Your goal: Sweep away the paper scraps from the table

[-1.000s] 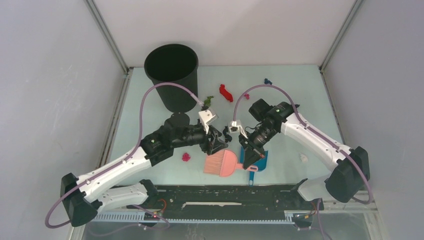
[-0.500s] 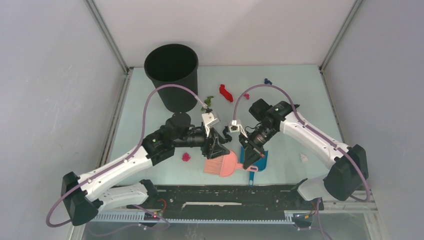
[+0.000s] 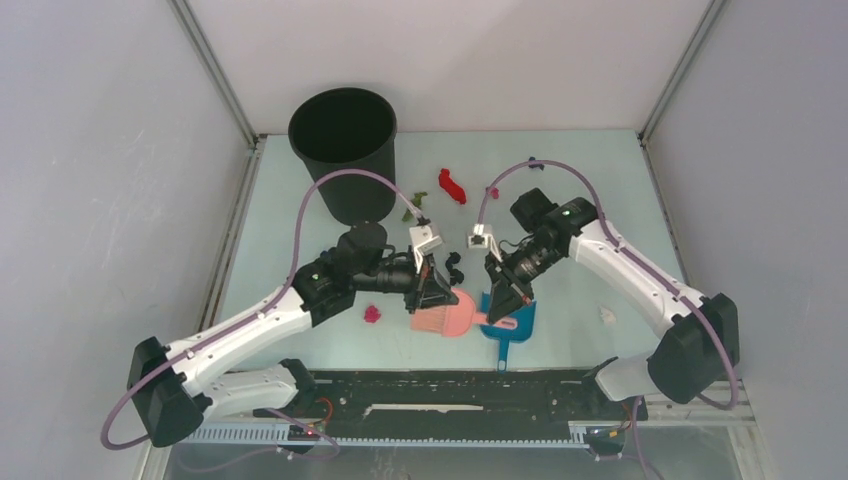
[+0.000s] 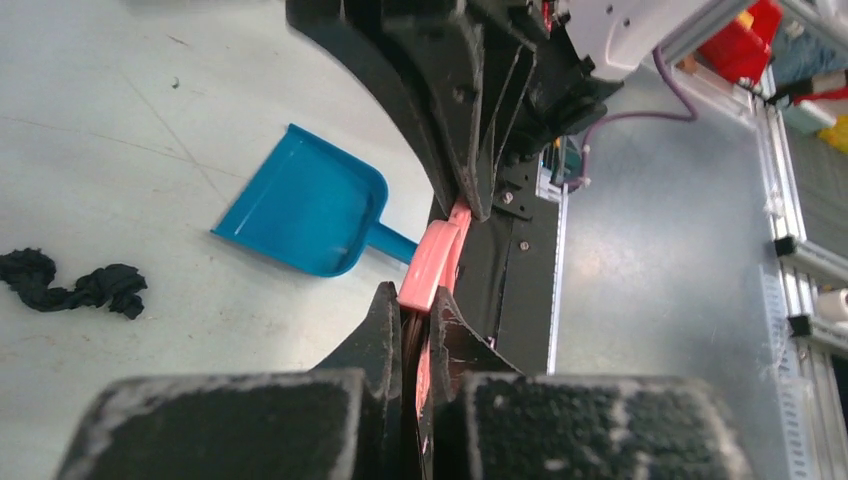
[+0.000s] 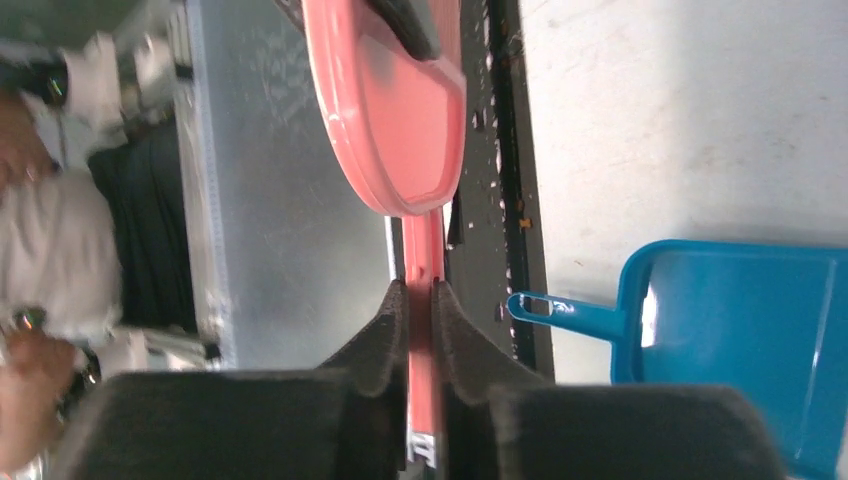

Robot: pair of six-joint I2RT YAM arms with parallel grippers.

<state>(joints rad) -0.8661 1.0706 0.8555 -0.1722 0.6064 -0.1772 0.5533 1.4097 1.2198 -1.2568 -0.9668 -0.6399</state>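
The pink hand brush [image 3: 450, 314] is held off the table [image 3: 580, 200] between both arms, near the front middle. My left gripper [image 3: 435, 291] is shut on its head; in the left wrist view its jaws [image 4: 420, 300] pinch the pink back and bristles [image 4: 432, 262]. My right gripper [image 3: 501, 298] grips the thin pink handle [image 5: 424, 250] with its jaws [image 5: 420, 290] pressed on both sides. Paper scraps lie apart from both grippers: red [image 3: 452, 185], green [image 3: 415, 204], magenta [image 3: 372, 314] and black [image 3: 455, 266], the black one also in the left wrist view [image 4: 70, 285].
A blue dustpan [image 3: 512, 326] lies flat under the right gripper, handle toward the front rail [image 5: 735, 330] [image 4: 305, 215]. A tall black bin [image 3: 343, 150] stands at the back left. A small white bit [image 3: 606, 315] lies at the right. Metal rails edge the table.
My left gripper has shut on the brush head. The brush has stayed in about the same place. The right arm has shifted slightly right and back.
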